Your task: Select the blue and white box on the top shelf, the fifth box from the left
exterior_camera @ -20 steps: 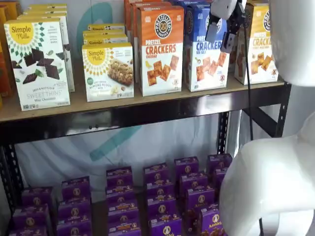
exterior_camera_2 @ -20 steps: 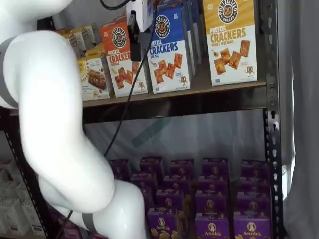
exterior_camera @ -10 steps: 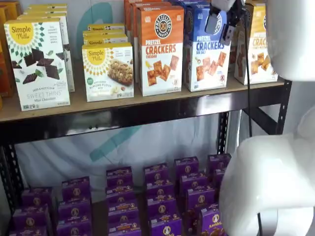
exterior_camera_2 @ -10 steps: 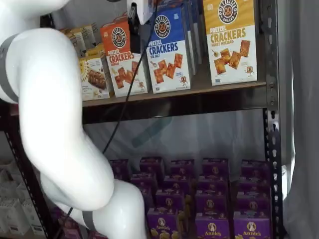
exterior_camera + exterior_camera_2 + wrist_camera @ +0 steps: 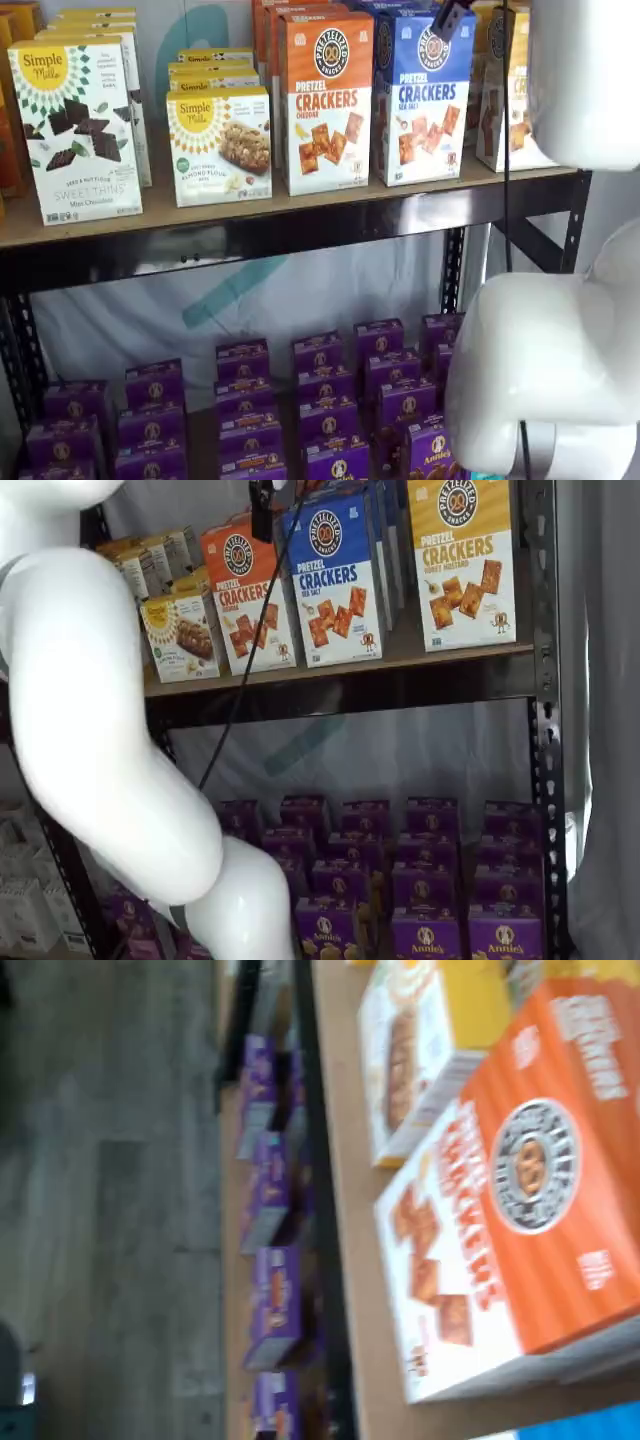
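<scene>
The blue and white box (image 5: 419, 97) is upright at the front of the top shelf (image 5: 250, 215), face out so the label reads easily. The gripper (image 5: 263, 508) hangs up at the box's top edge; only a bit of black finger shows in both shelf views, so I can't tell if it's open or closed, and it's holding nothing. Just to the left stands the orange and white box (image 5: 324, 102), to the right the yellow-topped box (image 5: 462, 562). Purple boxes (image 5: 328, 415) fill the lower shelf. My guess: it's lining up from above.
</scene>
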Motion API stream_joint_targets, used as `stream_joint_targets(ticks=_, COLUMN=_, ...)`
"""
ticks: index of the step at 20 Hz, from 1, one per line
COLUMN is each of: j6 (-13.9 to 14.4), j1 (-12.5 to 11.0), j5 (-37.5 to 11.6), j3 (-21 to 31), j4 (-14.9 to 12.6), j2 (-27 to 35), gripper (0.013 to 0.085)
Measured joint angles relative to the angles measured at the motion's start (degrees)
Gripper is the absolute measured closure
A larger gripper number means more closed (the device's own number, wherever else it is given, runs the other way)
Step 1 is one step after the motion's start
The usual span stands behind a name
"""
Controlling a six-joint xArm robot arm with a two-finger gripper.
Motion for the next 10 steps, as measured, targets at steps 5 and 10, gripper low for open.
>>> stream_joint_targets(ticks=5, j6=-0.1, j1=0.2, j5=-7.5, j3=2.8, j4=1.0, j2=-2.4, gripper=0.013)
stream_joint_targets(ticks=10, j6=0.0, j1=2.4, j5=-11.7, j3=2.5, j4=-1.6, j2=-1.0, gripper=0.013)
